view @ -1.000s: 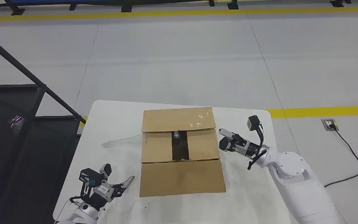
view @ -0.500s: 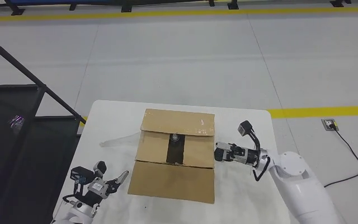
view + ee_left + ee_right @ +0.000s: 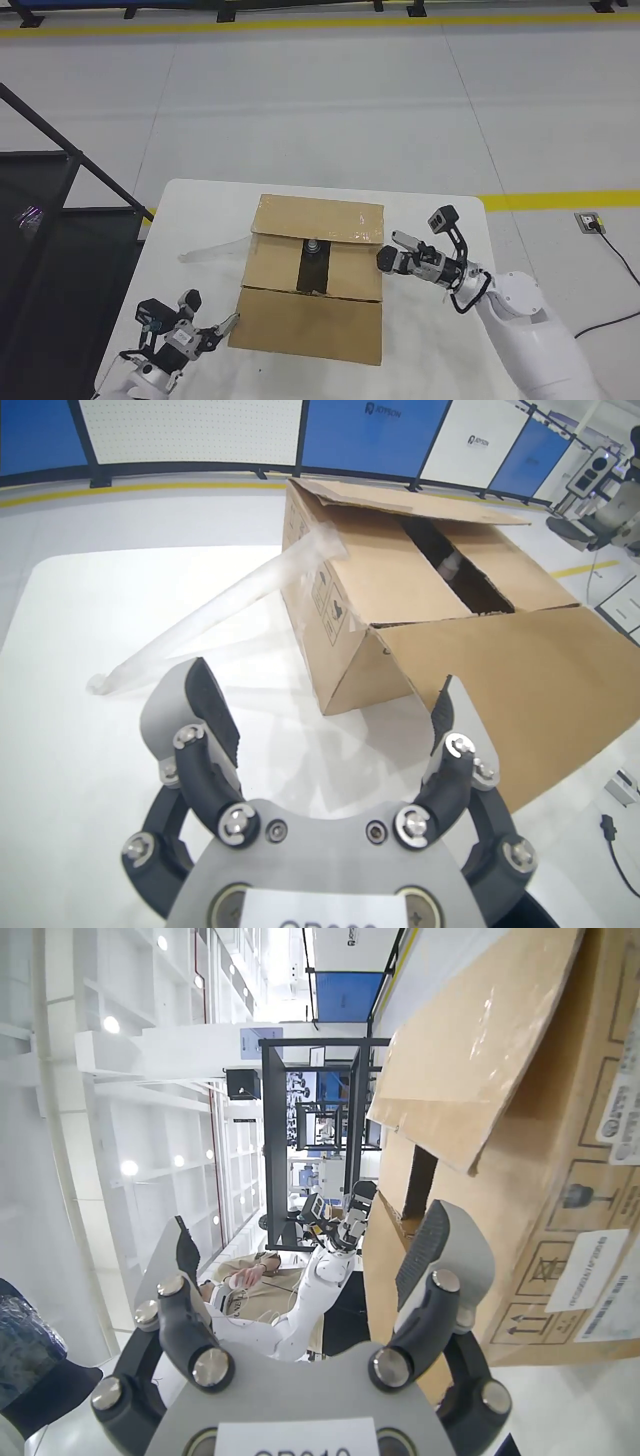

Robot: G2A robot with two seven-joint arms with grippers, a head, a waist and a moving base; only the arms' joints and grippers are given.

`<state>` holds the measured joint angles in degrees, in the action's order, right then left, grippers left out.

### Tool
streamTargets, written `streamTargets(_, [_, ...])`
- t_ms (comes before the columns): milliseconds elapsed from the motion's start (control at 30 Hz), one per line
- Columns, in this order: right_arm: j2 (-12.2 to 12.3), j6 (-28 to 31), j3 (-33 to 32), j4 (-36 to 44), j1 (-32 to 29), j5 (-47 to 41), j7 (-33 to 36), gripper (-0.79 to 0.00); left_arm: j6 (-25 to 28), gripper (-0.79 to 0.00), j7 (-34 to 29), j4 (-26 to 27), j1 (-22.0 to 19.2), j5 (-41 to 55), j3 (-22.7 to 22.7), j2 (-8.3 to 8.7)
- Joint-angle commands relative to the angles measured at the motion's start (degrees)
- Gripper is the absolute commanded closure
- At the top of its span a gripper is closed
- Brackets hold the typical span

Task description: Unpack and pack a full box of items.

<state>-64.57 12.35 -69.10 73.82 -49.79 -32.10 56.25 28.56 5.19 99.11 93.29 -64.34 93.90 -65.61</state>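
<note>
A brown cardboard box [image 3: 315, 280] stands mid-table, its near flap folded outward and its far flap leaning inward over the top. A dark gap between the inner flaps shows a bottle top [image 3: 314, 245]. From the box's left side a peeled strip of clear tape [image 3: 215, 250] trails down to the table. My left gripper [image 3: 215, 332] is open near the table's front left corner, apart from the box [image 3: 400, 600] and just short of the near flap. My right gripper [image 3: 385, 258] is open at the box's right side. One of its fingers [image 3: 430, 1238] lies against the box wall [image 3: 550, 1178] near the top edge.
The white table [image 3: 440, 340] has bare room to the right of and in front of the box. A black metal frame [image 3: 40, 230] stands off the table's left edge. A cable and a socket [image 3: 590, 222] lie on the floor at the right.
The box has slid left and turned slightly, its near flap swinging toward the front left. The right gripper followed it to the right wall. The left gripper drew back, then returned.
</note>
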Motion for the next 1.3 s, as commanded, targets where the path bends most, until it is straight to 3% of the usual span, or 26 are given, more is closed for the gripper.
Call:
streamTargets(0, [-0.3, -2.0, 1.2, -0.7, 1.2, 0.4, -0.6, -0.785, -0.2, -0.785, -0.3, -0.4, -0.2, -2.0, -0.7, 0.03])
streamTargets(300, [-1.7, -5.5, 5.3, -5.4, 6.1, 1.7, -3.5, -0.785, -0.9, -0.785, -0.1, -2.2, -1.2, -2.5, -1.9, -0.03])
streamTargets(467, [-2.5, -2.2, 5.8, -6.7, 7.4, 0.4, -6.0, -0.785, -0.9, -0.785, -0.2, -2.4, -1.4, -2.2, -1.9, 0.01])
streamTargets(800, [-4.8, 1.8, 9.2, -8.2, 12.6, 9.7, -25.8, -0.785, -0.9, -0.785, -0.5, -2.3, -1.7, -2.3, -2.8, 0.02])
streamTargets(1133, [-9.8, 0.6, 17.2, -23.6, 24.8, 16.0, -39.6, -0.785, -1.1, -0.785, -0.4, -2.6, -1.6, -2.3, -3.3, 0.04])
streamTargets(1267, [-12.3, 0.1, 20.4, -30.7, 28.7, 16.2, -41.9, -0.785, -1.2, -0.785, -0.4, -2.9, -1.5, -2.1, -3.4, 0.05])
